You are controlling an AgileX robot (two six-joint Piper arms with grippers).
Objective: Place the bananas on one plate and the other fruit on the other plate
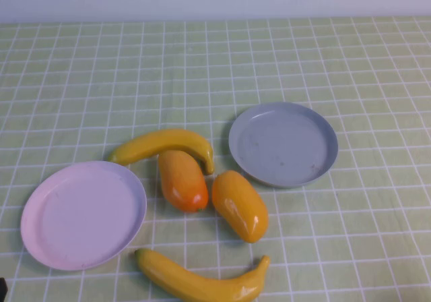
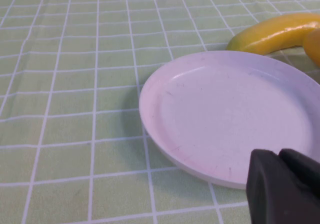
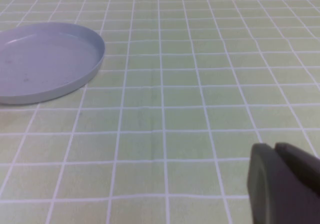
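Green-and-white checked cloth covers the table, and the grey-blue plate serves as the landmark, lying empty. Just left of it curves one banana; the deeper orange mango and the yellow-orange mango lie side by side nearer the robot than that plate. The second banana lies nearer still. The pale pink plate sits well left of the grey-blue one, empty. The left gripper hangs low beside the pink plate's rim, fingers pressed together, holding nothing. The right gripper hovers low over bare cloth, well apart from the grey-blue plate, fingers likewise pressed together and empty
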